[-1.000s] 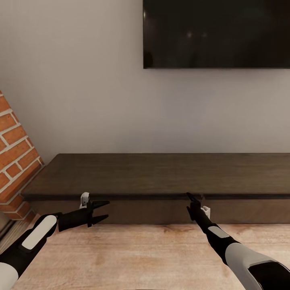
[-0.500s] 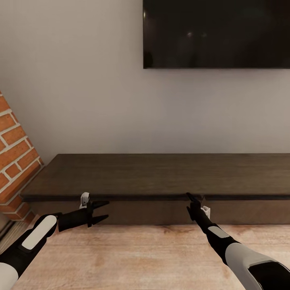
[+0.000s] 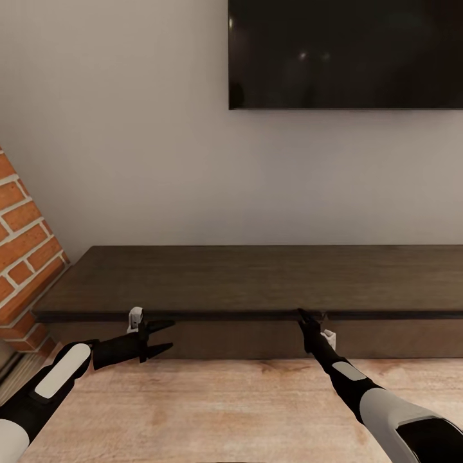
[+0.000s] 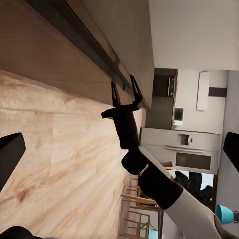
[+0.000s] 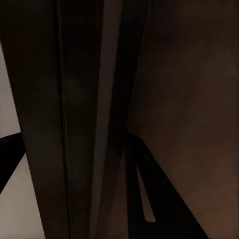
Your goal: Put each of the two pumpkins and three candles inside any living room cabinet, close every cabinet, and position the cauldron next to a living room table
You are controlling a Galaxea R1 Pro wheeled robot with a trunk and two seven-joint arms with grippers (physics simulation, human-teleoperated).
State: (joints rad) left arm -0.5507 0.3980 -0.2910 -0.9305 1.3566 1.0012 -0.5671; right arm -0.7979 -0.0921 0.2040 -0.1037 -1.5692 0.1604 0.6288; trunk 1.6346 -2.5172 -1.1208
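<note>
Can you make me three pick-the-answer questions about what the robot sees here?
1. Where is the TV?
A. on the floor
B. on the wall above the cabinet
C. inside the cabinet

2. What colour are the bricks?
A. orange-red
B. blue
C. green

3. How are the left gripper fingers?
A. spread open, holding nothing
C. clamped on a pumpkin
B. gripping a candle

Answers:
1 B: the dark screen hangs on the pale wall over the long brown cabinet.
2 A: orange-red blocks with pale mortar stand at the left.
3 A: the head view shows a gap between the two fingers.
</note>
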